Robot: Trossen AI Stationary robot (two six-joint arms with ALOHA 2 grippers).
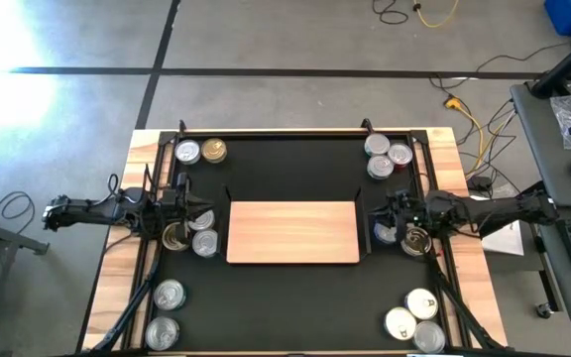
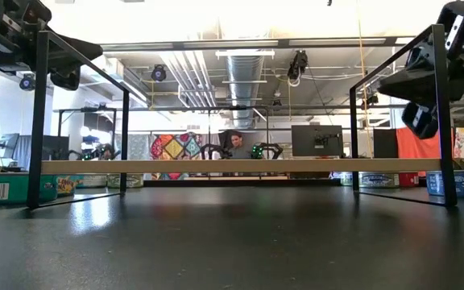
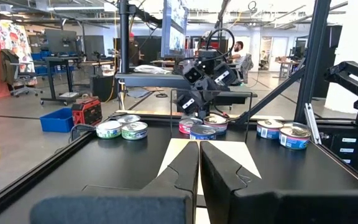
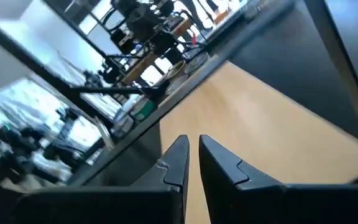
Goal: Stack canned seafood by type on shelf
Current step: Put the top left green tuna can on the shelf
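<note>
Both pincers, left pincer [image 1: 188, 210] and right pincer [image 1: 377, 214], closed, empty.

The high camera looks straight down on the whole table, the wooden shelf [image 1: 292, 233] at its middle. The low camera sits at mat height, at the table edge in front of the shelf [image 2: 240, 167], facing level past it into the room. The left wrist camera looks along the shelf [image 3: 185, 152] toward the opposite arm. The right wrist camera tilts close over the shelf [image 4: 260, 137]. All four share the shelf.
</note>
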